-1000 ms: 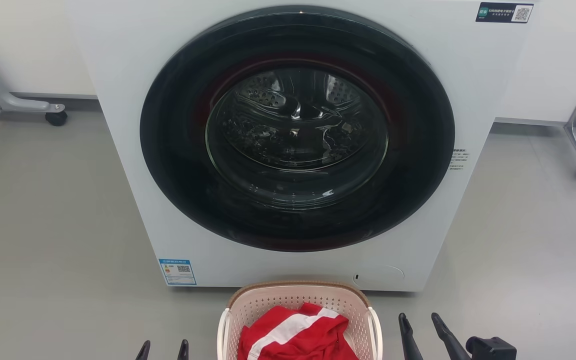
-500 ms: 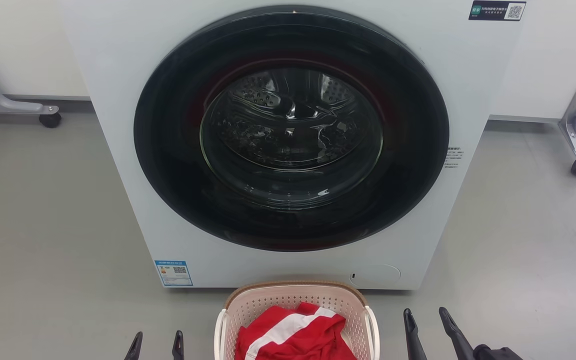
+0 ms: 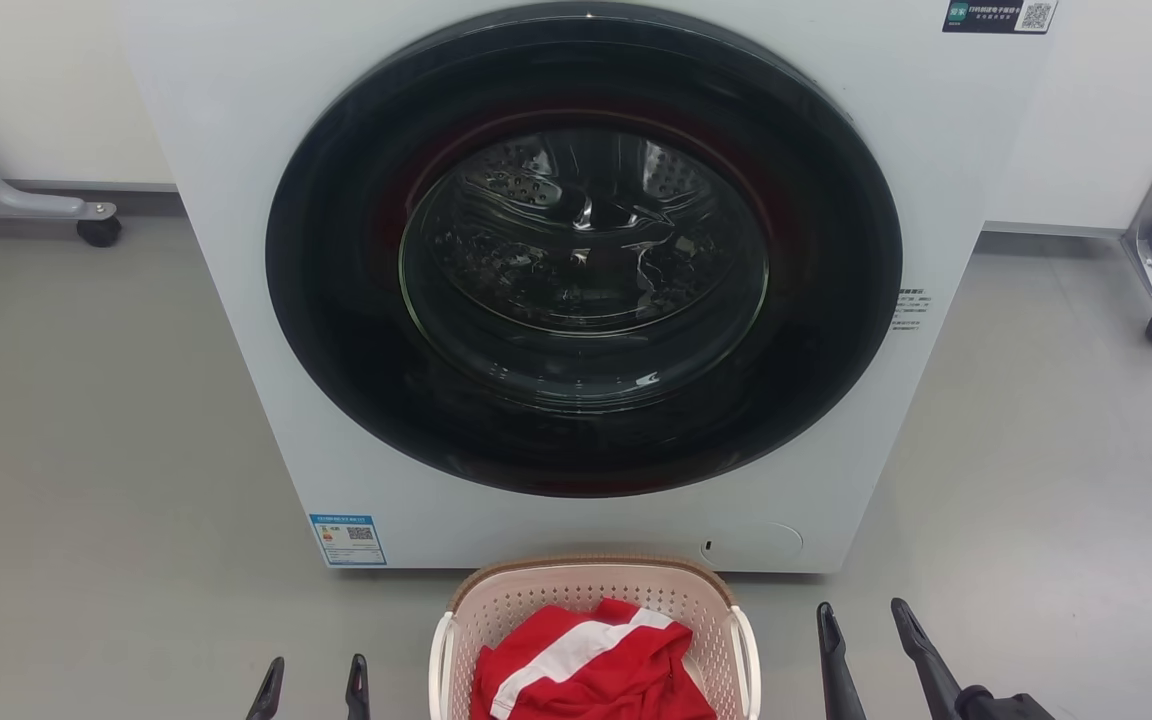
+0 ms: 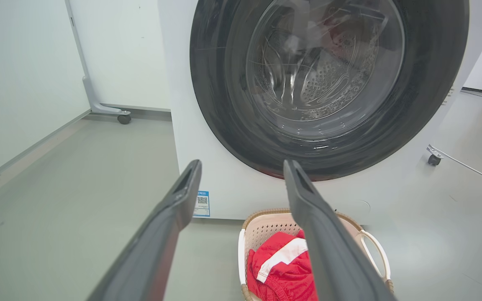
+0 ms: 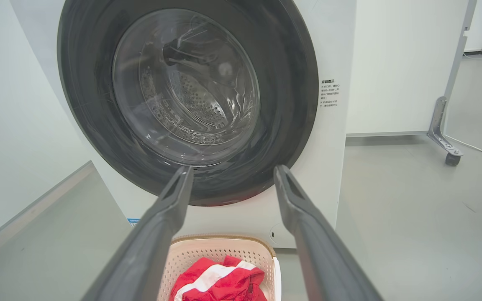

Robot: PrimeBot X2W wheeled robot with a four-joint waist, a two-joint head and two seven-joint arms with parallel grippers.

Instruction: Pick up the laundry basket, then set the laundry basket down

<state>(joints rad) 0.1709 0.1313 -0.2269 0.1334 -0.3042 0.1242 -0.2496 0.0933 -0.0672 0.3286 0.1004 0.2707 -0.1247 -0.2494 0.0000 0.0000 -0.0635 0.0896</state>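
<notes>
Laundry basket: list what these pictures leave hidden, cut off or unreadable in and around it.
- Head view: the laundry basket's near end is cut off by the bottom edge.
- Its floor: hidden under the red garment in every view.
- Left wrist view: the left end effector's finger covers part of the rim.
- Blue sticker on the washing machine: print too small to read.

**Cropped at the Bottom Edge**

The head view's bottom edge cuts through the laundry basket [image 3: 536, 598], whose floor a red garment [image 3: 596, 665] hides, and through the left gripper [image 3: 313, 672] and right gripper [image 3: 861, 612]. Print on the blue label [image 3: 347, 539] is too small to read.
</notes>
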